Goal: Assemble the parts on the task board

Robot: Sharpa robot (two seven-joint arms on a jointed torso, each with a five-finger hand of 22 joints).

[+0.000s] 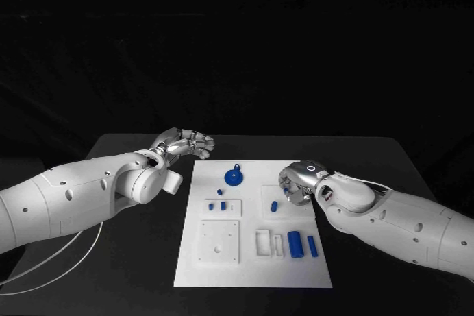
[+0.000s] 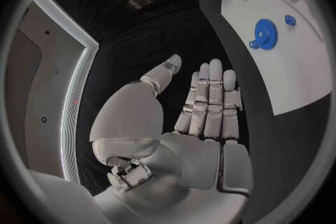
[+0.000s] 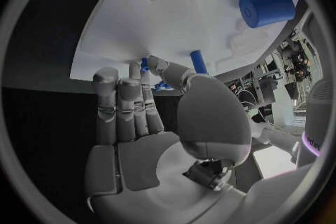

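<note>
White task board (image 1: 255,275) lies flat on the black tabletop (image 1: 118,261), blue parts (image 1: 295,244) scattered across it. Right hand (image 1: 296,182) hovers over the board's right edge, fingers curled, a small blue part between thumb and fingertips (likely reaching for a piece). Left hand (image 1: 185,144) waits beside the board, released.

I count one task board (image 1: 255,261), one blue gear (image 1: 233,177), several blue cylinders (image 1: 295,244), two hands (image 1: 188,144) in frame.

You're looking at a robotics lab: a black table (image 1: 138,148) under black backdrop, a white task board (image 1: 255,275) of blue test parts, and benches crowded with equipment (image 3: 297,59) (seen past the right wrist)
</note>
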